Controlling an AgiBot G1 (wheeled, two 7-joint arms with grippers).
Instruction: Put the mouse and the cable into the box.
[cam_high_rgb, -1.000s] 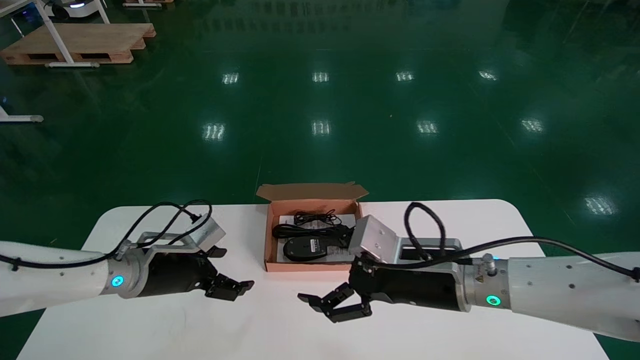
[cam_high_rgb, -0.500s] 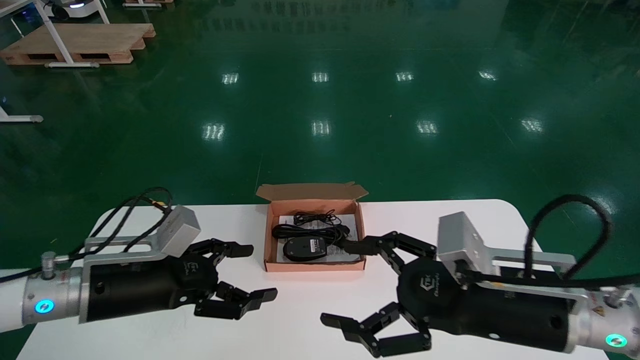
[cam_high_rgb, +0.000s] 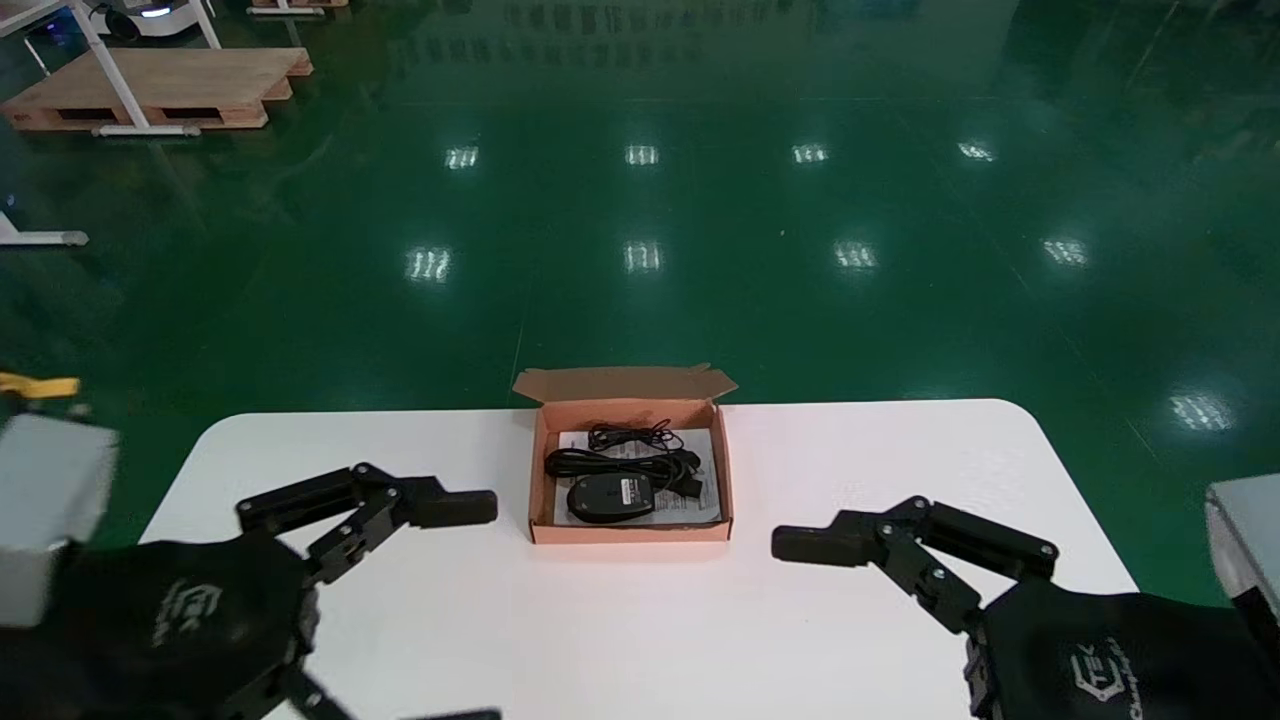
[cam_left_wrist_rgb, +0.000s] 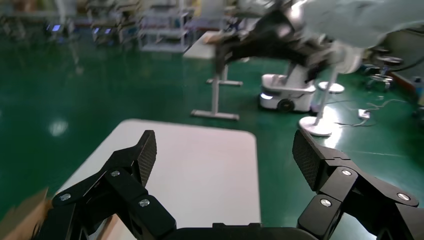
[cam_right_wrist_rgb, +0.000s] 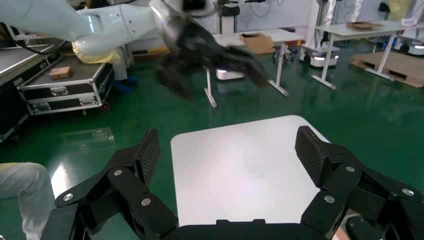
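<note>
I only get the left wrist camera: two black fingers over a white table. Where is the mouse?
Observer: The mouse lies inside the open cardboard box, at the middle of the table's far edge.
Operator: And its cable?
Observer: The cable is coiled in the box too, behind the mouse.
Operator: Is the other arm holding anything?
Observer: No. The right gripper is open and empty, on the opposite side of the box from the left gripper.
</note>
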